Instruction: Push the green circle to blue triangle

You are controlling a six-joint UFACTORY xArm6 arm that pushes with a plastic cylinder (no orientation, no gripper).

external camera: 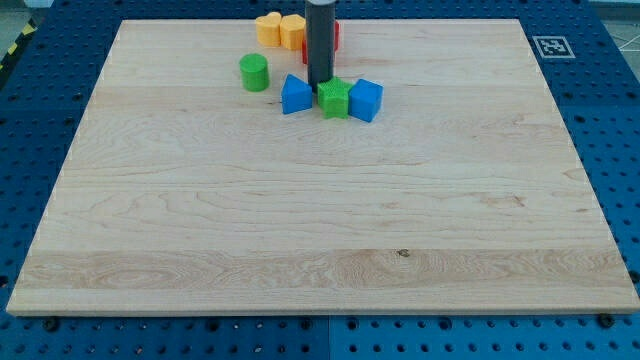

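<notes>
The green circle stands on the wooden board near the view's top, left of centre. The blue triangle lies just right of and below it, a small gap apart. My tip sits right of the blue triangle's upper edge, just above a green star-shaped block, and to the right of the green circle. A blue cube touches the green block on its right.
A yellow block and an orange block lie at the board's top edge; a red block shows partly behind the rod. The wooden board lies on a blue perforated table.
</notes>
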